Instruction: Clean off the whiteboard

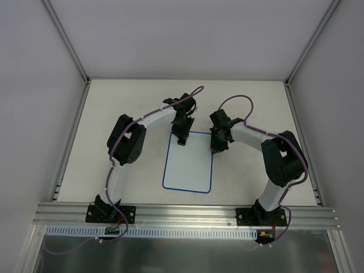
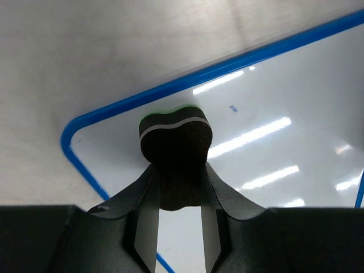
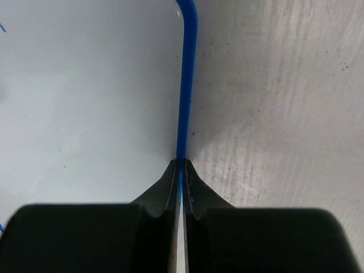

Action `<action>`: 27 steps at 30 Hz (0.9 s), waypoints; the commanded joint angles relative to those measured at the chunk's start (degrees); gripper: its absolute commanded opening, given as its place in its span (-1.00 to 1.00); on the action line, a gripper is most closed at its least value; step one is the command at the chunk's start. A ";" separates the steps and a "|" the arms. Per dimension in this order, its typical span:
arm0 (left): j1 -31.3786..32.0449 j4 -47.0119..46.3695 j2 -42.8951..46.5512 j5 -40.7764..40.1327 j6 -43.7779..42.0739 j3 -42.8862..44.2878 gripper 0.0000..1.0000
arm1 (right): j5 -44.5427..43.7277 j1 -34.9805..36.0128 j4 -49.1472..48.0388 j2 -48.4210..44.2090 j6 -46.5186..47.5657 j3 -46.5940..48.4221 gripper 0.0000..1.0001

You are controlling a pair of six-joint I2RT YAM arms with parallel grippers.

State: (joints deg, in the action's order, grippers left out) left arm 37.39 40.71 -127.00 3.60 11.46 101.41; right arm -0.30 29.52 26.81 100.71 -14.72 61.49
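Two grippers meet the whiteboard (image 1: 187,168), lying flat mid-frame in the top view. At its upper-left corner the left gripper (image 2: 177,170) pinches a black eraser block (image 2: 175,139). The right gripper (image 3: 182,165), fingers fully closed and empty, rests on the board's right blue rim.

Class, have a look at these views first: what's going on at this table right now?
Two robot arms are working on a blue-rimmed whiteboard lying flat on the table. The left gripper holds a small black eraser between its fingers, at the board's far left corner. The right gripper is shut, its tips set on the board's right rim, apparently steadying it. The face looks mostly blank, with a small blue mark beside the eraser.
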 commanded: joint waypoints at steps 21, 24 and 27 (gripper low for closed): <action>-6.02 -0.02 10.99 -3.77 -0.29 -9.84 -1.00 | -3.22 -0.07 3.78 3.62 1.71 -1.11 -0.99; -4.52 -0.01 8.88 -2.02 -1.53 -5.26 -1.00 | -3.66 -0.07 3.78 3.62 2.06 -1.03 -0.99; -2.67 0.16 5.89 -1.75 -1.53 -1.31 -1.00 | -3.66 -0.07 3.78 3.53 2.15 -1.03 -0.99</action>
State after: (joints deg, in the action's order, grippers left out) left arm 32.51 40.05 -118.91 0.99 12.12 96.20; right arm 0.89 29.67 25.65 101.16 -14.63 61.80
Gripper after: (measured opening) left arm 0.276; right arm 0.031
